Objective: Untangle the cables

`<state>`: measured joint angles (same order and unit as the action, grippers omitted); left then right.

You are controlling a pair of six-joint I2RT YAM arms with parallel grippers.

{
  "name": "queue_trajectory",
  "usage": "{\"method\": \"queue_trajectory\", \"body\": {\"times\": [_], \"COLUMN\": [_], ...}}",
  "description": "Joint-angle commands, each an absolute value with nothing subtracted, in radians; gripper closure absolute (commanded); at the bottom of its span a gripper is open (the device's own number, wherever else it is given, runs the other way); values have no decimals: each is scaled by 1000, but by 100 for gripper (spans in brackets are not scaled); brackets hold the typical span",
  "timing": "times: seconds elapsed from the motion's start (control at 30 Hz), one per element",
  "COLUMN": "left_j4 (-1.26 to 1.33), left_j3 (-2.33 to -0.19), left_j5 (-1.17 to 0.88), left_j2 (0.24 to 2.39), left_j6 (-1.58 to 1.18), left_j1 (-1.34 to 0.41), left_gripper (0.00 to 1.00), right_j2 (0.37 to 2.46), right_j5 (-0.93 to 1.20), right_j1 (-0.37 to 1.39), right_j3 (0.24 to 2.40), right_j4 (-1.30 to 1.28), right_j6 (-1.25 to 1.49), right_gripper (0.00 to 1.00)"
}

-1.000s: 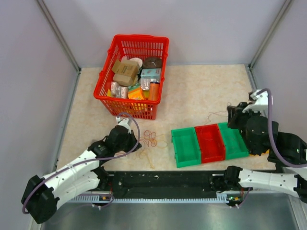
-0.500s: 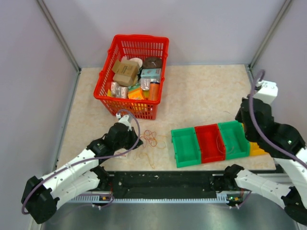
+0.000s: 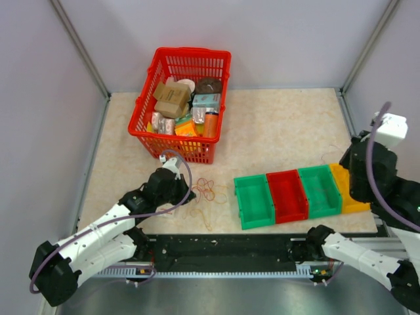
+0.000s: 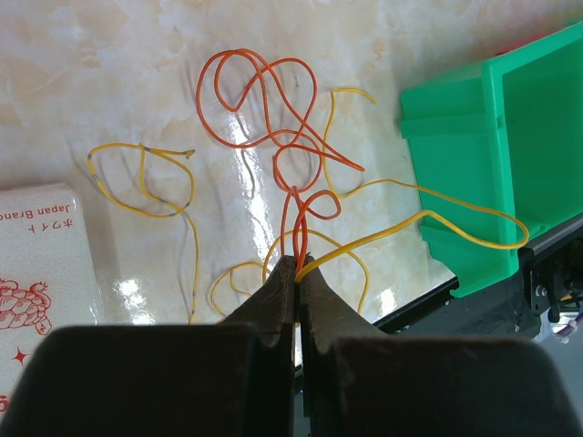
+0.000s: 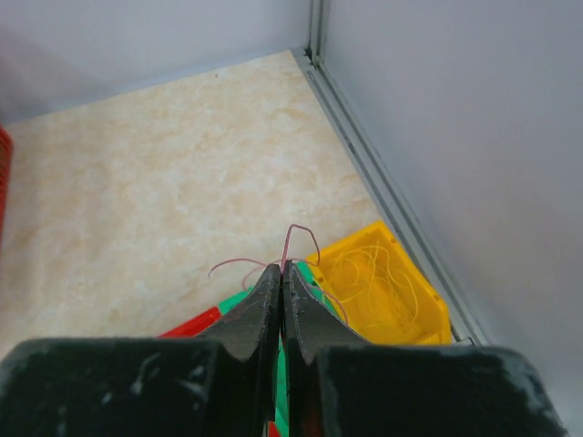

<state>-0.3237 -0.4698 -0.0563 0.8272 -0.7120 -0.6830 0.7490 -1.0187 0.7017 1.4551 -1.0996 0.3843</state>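
The cables (image 3: pixel 205 191) are a loose tangle of thin orange and yellow wire loops on the table, between my left arm and the green bin. In the left wrist view the orange loops (image 4: pixel 269 96) and yellow loops (image 4: pixel 146 177) spread ahead of my left gripper (image 4: pixel 298 267), which is shut on orange and yellow strands. My right gripper (image 5: pixel 281 269) is raised over the bins at the far right and is shut on a thin pinkish-red wire (image 5: pixel 296 238). Its fingertips are hidden in the top view.
A red basket (image 3: pixel 182 102) full of packages stands at the back. A row of green (image 3: pixel 254 201), red (image 3: pixel 286 195), green and yellow (image 3: pixel 346 187) bins sits right of the tangle. The yellow bin (image 5: pixel 387 291) holds thin yellow wires. A white printed box (image 4: pixel 36 264) lies left of my left gripper.
My right arm has swung right, carrying the pinkish-red wire and uncovering the yellow bin. My left arm has barely moved.
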Motion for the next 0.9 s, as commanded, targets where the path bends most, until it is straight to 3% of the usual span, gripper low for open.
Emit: {"method": "queue_trajectory", "body": {"times": [0.0, 0.23, 0.4, 0.53, 0.7, 0.87], "left_j4": [-319, -325, -328, -353, -365, -361], "left_j3": [-499, -502, -515, -522, -520, -526], "left_j5": [-60, -63, -74, -72, -66, -80], "left_j2": [813, 804, 807, 782, 756, 761], "left_j6": [-696, -692, -687, -680, -676, -675], "left_j1": [-680, -681, -680, -680, -678, -678], "left_gripper": [100, 100, 100, 100, 100, 100], "right_j2": [758, 739, 807, 838, 853, 954], "right_j5": [-1052, -934, -710, -664, -442, -370], "right_j1": [690, 649, 415, 310, 166, 66], "right_j3": [1376, 1188, 1030, 922, 772, 750], "right_j4": [-1108, -1149, -1152, -1082, -864, -815], "right_j6": [409, 662, 888, 873, 766, 713], "right_gripper": [100, 100, 100, 100, 100, 100]}}
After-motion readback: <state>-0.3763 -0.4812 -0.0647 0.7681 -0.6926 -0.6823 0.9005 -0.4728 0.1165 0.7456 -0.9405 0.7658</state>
